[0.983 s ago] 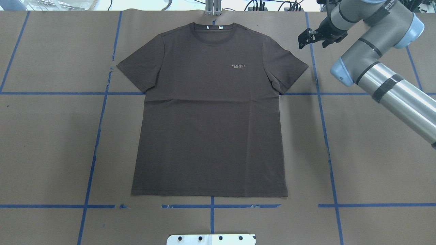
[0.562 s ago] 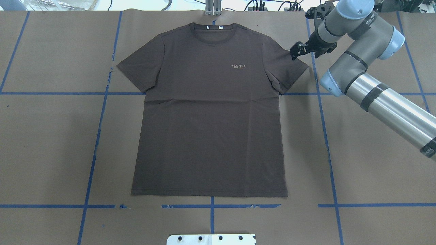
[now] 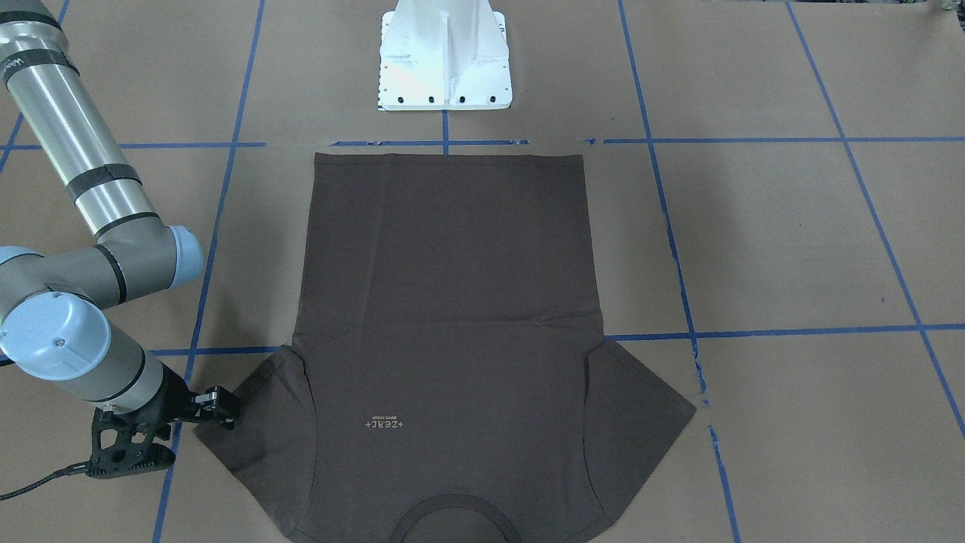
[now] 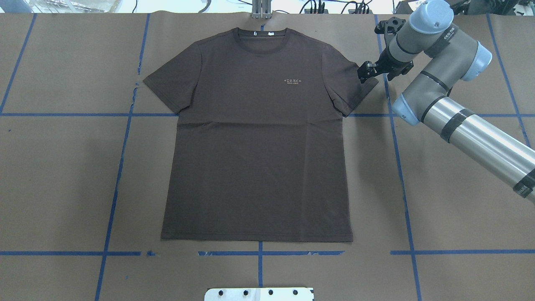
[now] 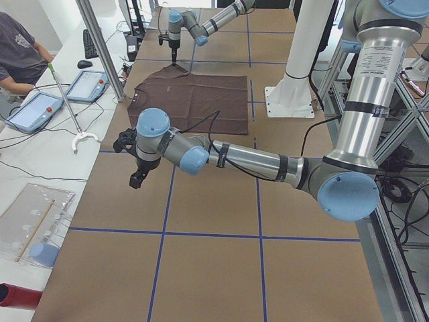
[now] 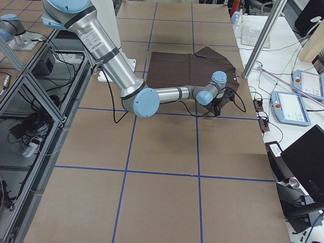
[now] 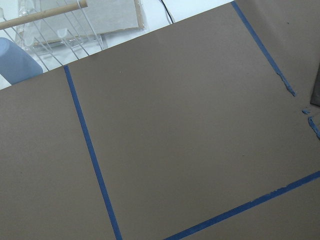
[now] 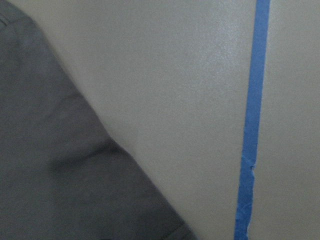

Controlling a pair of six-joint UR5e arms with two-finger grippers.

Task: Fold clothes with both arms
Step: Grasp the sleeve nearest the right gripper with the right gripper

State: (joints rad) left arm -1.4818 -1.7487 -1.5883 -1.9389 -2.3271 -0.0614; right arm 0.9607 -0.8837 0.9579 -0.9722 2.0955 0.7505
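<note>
At the tips of the right gripper (image 4: 364, 72) lies the outer corner of one sleeve of the T-shirt (image 4: 255, 138), the sleeve on the logo side. Whether the tips touch the hem is not resolvable. Jaws apart, though the fingers read as one black block in both the overhead and front views. Outboard of that gripper is bare brown paper (image 4: 451, 200), with one blue tape line (image 4: 396, 138) just beside the sleeve and open room beyond it. Inboard, the shirt is spread flat, front up. Its collar lies on the far side from the robot and its bottom hem toward the white base plate (image 3: 445, 68). Both sleeves are splayed and the side edges run straight, with one faint crease across at armpit height. Fabric is thin, matte and dark brown, with a ribbed round collar and a small pale logo (image 4: 292, 80) on the chest. Right wrist view: the sleeve hem runs diagonally, blurred, with pale paper and the tape line beside it. The left gripper (image 5: 136, 180) hangs above bare paper, well apart from the shirt, out past the other sleeve. Its jaw state cannot be told from the side view. Left wrist view shows paper and tape, with only a dark sliver of cloth at the frame edge. Versus 1.0 s ago: the right gripper was higher, above the sleeve corner, and has since come down to it. Shirt outline unchanged.
</note>
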